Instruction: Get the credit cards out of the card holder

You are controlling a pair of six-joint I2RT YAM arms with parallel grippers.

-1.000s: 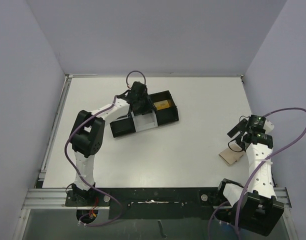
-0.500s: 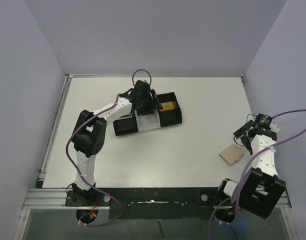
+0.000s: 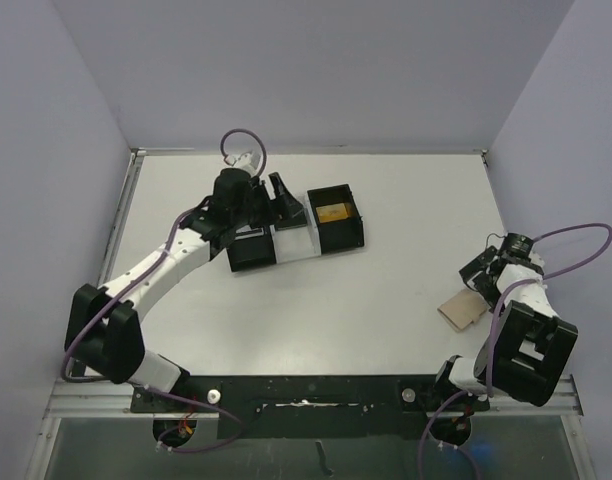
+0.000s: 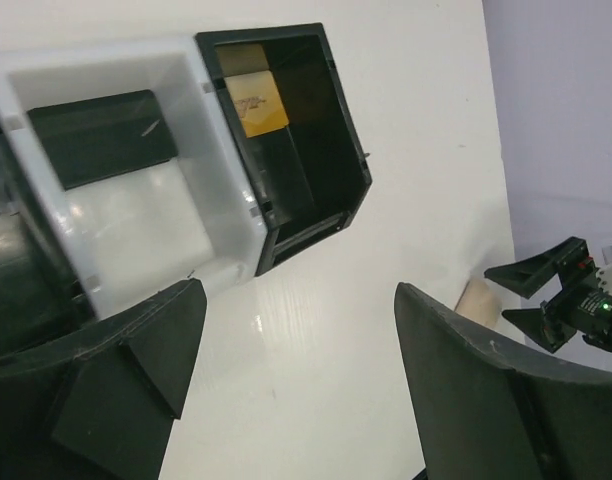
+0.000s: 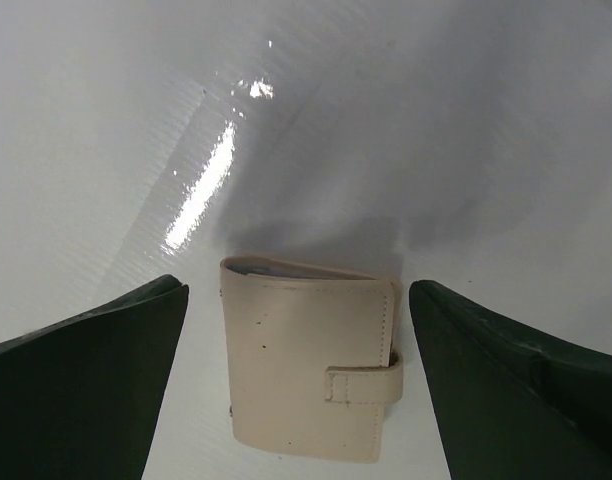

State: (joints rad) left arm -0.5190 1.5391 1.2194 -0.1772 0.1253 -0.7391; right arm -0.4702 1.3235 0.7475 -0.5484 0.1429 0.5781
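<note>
The tan card holder (image 5: 306,370) lies shut on the white table, its strap tab fastened, and a thin grey card edge (image 5: 286,270) shows at its far side. My right gripper (image 5: 298,292) is open, a finger on each side of it, touching nothing. From above, the card holder (image 3: 464,310) lies just in front of the right gripper (image 3: 483,268). A gold credit card (image 4: 256,100) lies in the tray's black end compartment, and a dark card-like rectangle (image 4: 101,135) lies in the white compartment. My left gripper (image 4: 298,300) is open and empty above the tray, also the left gripper (image 3: 271,205) from above.
The black-and-white three-compartment tray (image 3: 331,243) sits at the table's far middle. Grey walls stand close to the table on the left, back and right. The right arm's base (image 3: 516,360) is in front of the card holder.
My left gripper has opened and pulled back left from the tray, which slid slightly right. The right arm has moved lower, gripper still open by the card holder.
</note>
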